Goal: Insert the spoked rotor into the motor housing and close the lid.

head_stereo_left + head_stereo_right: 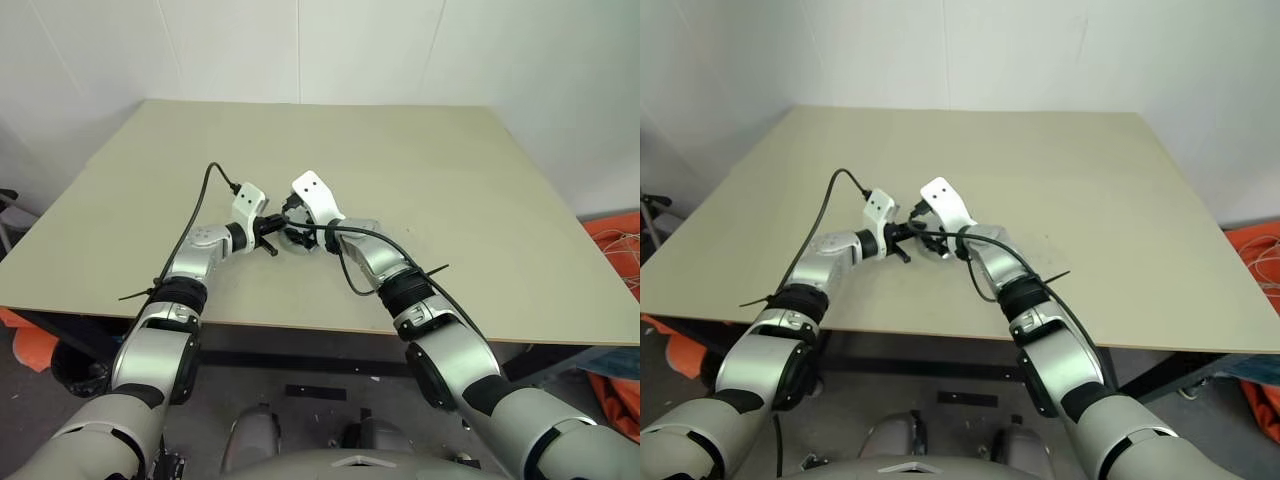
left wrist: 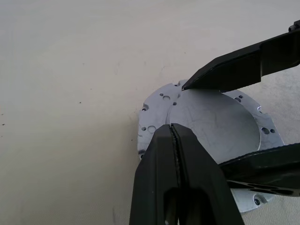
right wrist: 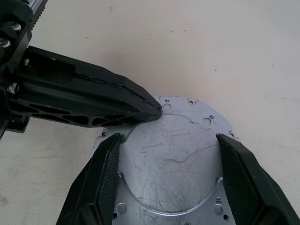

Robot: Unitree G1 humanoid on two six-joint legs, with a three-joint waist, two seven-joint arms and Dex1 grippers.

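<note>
Lid (image 3: 171, 164) lies flat on the table (image 1: 450, 200), round, right between my right gripper (image 3: 171, 176) fingers, which straddle its raised centre, clamped on it; left gripper (image 2: 176, 140), pinched shut on nothing, touches the lid's rim from the side

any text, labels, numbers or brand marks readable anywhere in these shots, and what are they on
None can be read.
The lid under the two grippers shows drilled holes and fine scratches, no lettering.
The left gripper and right gripper carry no marking on their black fingers.
The table is bare of labels or signs.
</note>
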